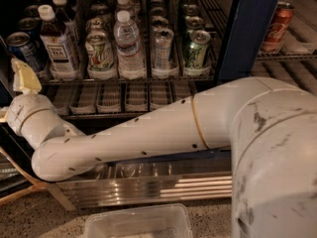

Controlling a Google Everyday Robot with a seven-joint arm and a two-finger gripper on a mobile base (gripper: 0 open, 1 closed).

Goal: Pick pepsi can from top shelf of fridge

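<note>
Behind the arm stands the fridge (250, 29), its one dark blue door post upright right of centre and a ribbed steel base panel (148, 187) along the bottom. One white robot arm (148, 138) crosses the view from the lower right to the far left, bending up at its wrist in front of the open compartment.

One top shelf (124, 78) carries six lanes of drinks left of the post; one lower wire rack (124, 100) lies just beneath it. One clear plastic bin (138, 222) sits on the floor in front of the base panel.

The six front items, left to right, are one pepsi can (21, 47), one tea bottle (57, 41), one green-white can (99, 51), one water bottle (130, 43), one silvery can (163, 46) and a second green-white can (195, 47) (more stand behind them, too dim to count). One red cola can (276, 21) stands alone right of the post.

The gripper (22, 74) is at the far left, just below and in front of the pepsi can at the shelf's left end; it is spread open, but whether it touches the can cannot be told.
</note>
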